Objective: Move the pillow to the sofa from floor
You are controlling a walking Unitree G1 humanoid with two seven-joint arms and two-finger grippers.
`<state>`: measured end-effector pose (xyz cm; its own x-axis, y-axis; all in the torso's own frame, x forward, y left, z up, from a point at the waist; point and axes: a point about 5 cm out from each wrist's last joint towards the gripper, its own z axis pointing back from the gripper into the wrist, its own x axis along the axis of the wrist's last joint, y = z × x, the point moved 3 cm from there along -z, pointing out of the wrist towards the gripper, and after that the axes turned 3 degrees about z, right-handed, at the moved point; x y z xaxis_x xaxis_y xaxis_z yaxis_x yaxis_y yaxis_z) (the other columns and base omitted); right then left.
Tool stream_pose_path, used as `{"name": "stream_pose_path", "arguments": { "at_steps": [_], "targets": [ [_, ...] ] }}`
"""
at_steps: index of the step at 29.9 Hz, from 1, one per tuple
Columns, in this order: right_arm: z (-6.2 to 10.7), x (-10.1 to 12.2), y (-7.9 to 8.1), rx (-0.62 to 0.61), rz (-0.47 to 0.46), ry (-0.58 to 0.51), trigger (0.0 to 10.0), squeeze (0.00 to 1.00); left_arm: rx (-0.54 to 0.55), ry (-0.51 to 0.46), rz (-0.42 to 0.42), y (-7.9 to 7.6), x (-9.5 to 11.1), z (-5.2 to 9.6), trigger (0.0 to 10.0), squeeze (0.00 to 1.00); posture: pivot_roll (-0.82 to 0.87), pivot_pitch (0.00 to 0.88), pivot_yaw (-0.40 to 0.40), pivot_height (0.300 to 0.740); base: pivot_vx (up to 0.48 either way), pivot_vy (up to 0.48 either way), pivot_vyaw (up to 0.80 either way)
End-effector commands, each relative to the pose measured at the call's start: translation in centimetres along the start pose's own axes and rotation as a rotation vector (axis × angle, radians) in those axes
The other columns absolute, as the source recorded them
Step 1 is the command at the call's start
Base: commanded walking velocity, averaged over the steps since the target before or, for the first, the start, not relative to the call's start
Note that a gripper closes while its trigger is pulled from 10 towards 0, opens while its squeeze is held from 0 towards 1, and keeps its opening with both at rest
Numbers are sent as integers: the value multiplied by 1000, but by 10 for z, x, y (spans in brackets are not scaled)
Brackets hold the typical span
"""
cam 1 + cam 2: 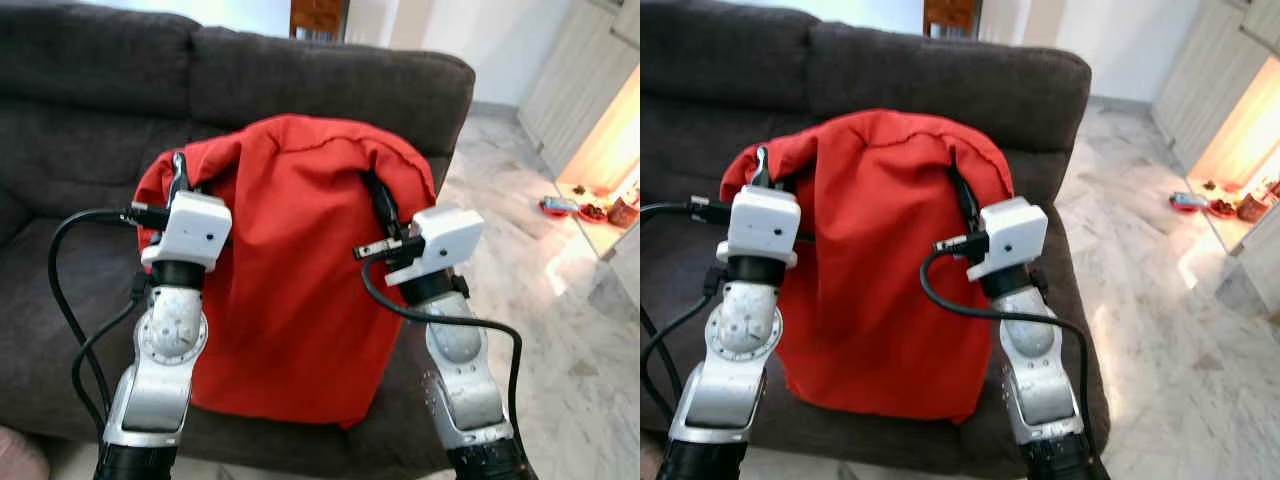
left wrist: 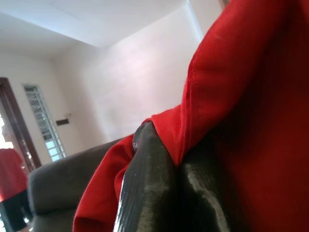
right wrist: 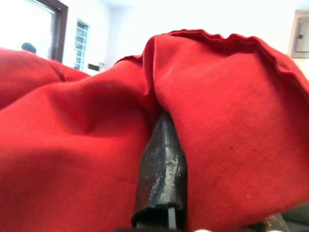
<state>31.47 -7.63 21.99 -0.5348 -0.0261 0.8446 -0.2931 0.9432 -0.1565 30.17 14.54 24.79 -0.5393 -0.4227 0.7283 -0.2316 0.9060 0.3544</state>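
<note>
Pincers both engaged on the red pillow [image 1: 290, 270]. Left pincer [image 1: 180, 172] grips its upper left edge; in the left wrist view the black fingers [image 2: 154, 188] are pressed together with red fabric pinched between them. Right pincer [image 1: 378, 200] grips the upper right edge, its one visible finger [image 3: 161, 174] buried in a fold of cloth. Both silver forearms rise nearly vertical from below, wrists level with each other, white camera housings facing the head camera, black cables looping outward. Pillow hangs upright between the arms, held in front of the dark grey sofa [image 1: 330, 80], over its seat cushion. Marble floor [image 1: 540, 300] lies to the robot's right.
</note>
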Motion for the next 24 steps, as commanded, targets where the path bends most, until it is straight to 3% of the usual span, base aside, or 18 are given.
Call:
{"name": "stream_pose_path", "arguments": {
  "at_steps": [1, 6, 14, 20, 24],
  "targets": [
    [-9, 24, 2, 25, 28, -106, 10000, 0, -34, -121, 30, -10, 28, -5, 10000, 0, 54, 7, -97, 740, 296, 0, 625],
    [-8, 21, 4, 36, 26, -95, 10000, 0, -34, -121, 29, -10, 28, -5, 10000, 0, 54, 8, -98, 740, 290, 0, 794],
    [-7, 16, 4, 40, 10, -70, 10000, 0, -39, -114, 30, -12, 26, -4, 10000, 0, 53, 8, -99, 740, 292, 0, 0],
    [-5, 9, 3, 24, 19, -35, 10000, 0, -170, 12, 54, -31, 1, 5, 10000, 0, 54, 10, -100, 740, 0, 0, 0],
    [-4, 5, 1, 15, 24, -19, 10000, 0, -205, 62, 54, -35, -9, 11, 10000, 0, 53, 11, -101, 740, 0, 0, 0]
  ]
}}
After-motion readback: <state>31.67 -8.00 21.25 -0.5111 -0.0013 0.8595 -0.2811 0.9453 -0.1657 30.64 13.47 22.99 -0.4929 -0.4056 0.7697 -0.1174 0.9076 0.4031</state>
